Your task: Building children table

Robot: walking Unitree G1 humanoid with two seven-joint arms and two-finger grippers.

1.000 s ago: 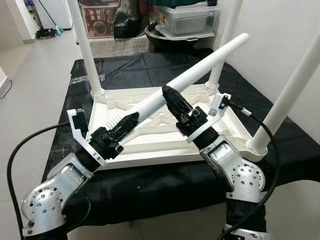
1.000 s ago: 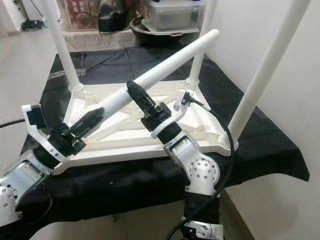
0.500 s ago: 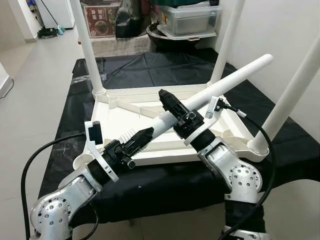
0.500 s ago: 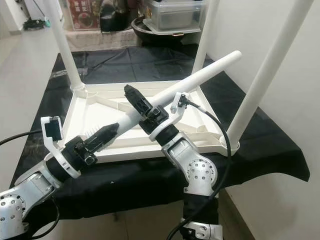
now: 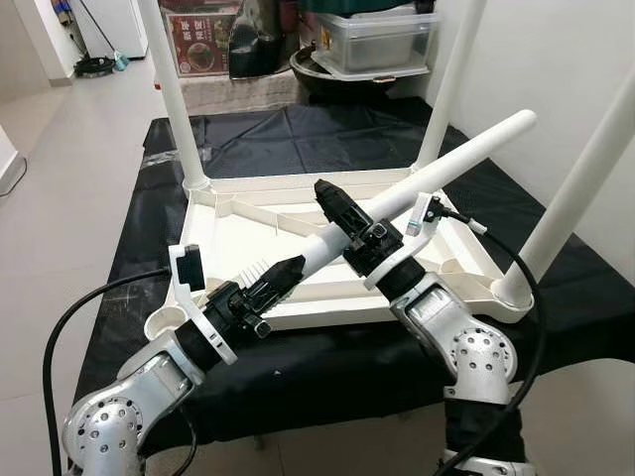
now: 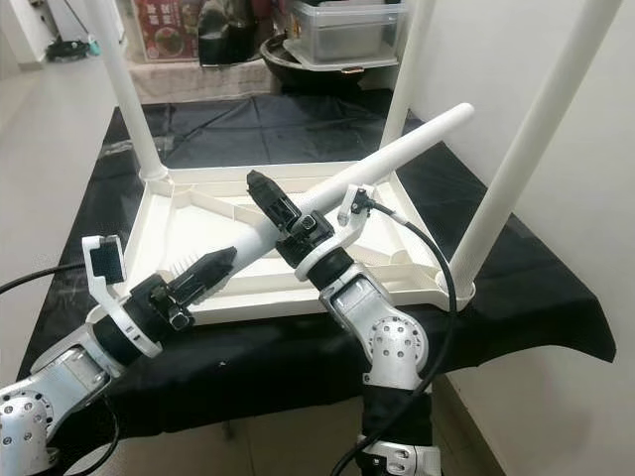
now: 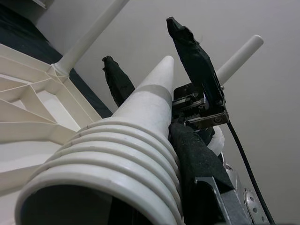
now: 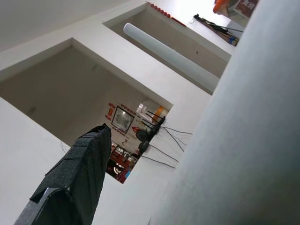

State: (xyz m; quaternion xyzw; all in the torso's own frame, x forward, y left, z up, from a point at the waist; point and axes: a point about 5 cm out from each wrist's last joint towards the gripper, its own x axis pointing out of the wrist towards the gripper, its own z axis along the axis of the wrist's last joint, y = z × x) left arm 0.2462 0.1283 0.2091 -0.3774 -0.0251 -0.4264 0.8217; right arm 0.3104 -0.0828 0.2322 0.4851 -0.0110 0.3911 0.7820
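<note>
While 3 legs stand fitted on upturned tabletop (image 5: 298,288), left claw (image 5: 281,278) grasps loose 4th leg (image 5: 437,169) above it, right claw open around it; next, judged: seat ribbed end in free near-left corner socket (image 5: 164,322).

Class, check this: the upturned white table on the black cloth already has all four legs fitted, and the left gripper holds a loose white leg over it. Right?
Not quite. In the left eye view the table has three fitted legs; the loose leg, held by the left gripper with the right gripper open around it, is the fourth.
</note>
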